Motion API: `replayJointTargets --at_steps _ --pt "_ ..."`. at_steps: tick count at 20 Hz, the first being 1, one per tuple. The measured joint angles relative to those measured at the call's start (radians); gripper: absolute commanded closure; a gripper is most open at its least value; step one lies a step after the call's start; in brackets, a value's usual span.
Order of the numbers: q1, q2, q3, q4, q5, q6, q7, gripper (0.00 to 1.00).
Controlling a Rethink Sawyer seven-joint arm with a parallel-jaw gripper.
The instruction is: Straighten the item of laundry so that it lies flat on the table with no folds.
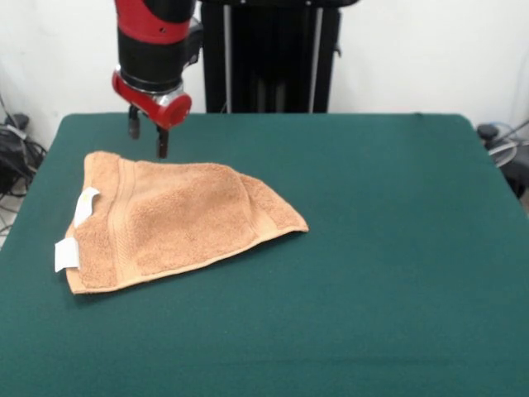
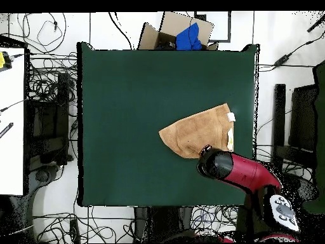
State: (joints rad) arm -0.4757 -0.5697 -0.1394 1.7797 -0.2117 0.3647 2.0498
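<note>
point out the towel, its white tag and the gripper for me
towel (image 1: 182, 219): front view, middle of the peach terry face.
white tag (image 1: 66, 255): front view, the tag at the towel's left edge.
gripper (image 1: 147, 136): front view, midway between the two dark fingertips above the towel's far edge.

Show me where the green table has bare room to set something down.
Front view: the dark green felt-covered table is bare across its whole right half, from the folded peach-orange terry towel's pointed corner to the right edge, and along the near strip below the towel. It is crowded only at the far left, where the red and black gripper hangs by the towel's back edge.
</note>
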Motion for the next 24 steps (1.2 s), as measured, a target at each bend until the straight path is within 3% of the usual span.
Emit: replayJointTargets --at_steps 24 --pt "0.031 -0.001 0.000 0.127 0.104 -0.160 0.000 0.00"
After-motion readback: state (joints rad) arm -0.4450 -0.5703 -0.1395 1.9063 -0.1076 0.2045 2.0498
